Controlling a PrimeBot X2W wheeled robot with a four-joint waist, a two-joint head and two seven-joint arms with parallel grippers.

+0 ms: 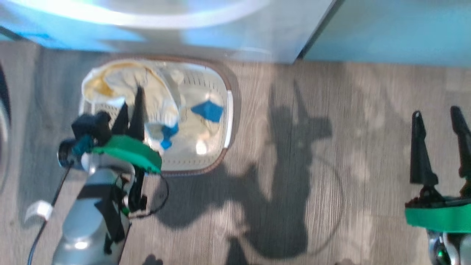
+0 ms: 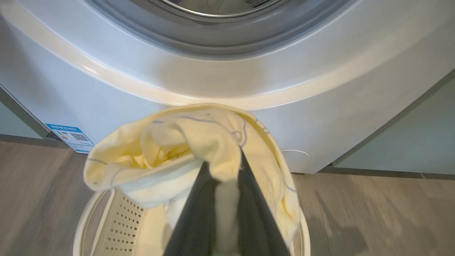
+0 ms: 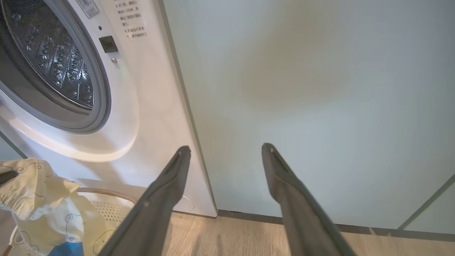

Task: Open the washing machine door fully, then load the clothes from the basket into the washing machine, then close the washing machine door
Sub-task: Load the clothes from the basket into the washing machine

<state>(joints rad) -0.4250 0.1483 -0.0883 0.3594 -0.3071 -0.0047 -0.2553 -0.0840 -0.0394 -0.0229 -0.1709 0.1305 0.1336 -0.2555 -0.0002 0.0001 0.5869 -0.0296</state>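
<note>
The left gripper [image 1: 131, 98] and right gripper [image 1: 436, 111] each carry two long, tapering dark fingers [image 1: 419, 147] on a bright green plate [image 1: 128, 151]. The left forearm [image 1: 88, 221] is glossy silver-grey, with black cables [image 1: 159, 200] looping beside it, a white tag [image 1: 39, 209] and a black-and-teal block [image 1: 88, 127] at the wrist.

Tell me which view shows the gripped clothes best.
Left wrist view: the left gripper shuts its fingers on the clothes close up, over the basket. Head view shows them blurred; right wrist view catches a part at its lower left.
</note>
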